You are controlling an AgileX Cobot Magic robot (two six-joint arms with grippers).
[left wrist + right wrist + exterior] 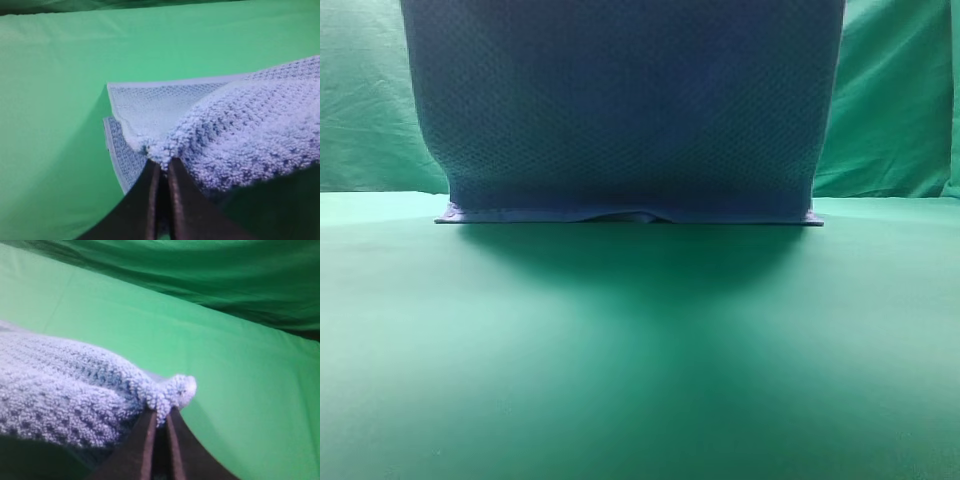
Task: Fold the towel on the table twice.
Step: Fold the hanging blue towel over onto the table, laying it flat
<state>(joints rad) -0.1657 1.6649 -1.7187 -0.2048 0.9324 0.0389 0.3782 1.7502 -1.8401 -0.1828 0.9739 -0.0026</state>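
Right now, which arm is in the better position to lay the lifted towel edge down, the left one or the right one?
Neither is better: both must move together. The left gripper and the right gripper are each shut on a corner of the towel, which hangs as a sheet with its bottom edge resting on the table.

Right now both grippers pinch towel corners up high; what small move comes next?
Probably carry both corners forward and lower them. The left gripper and right gripper each clamp a corner of the towel, which hangs like a curtain with its bottom edge resting on the table.
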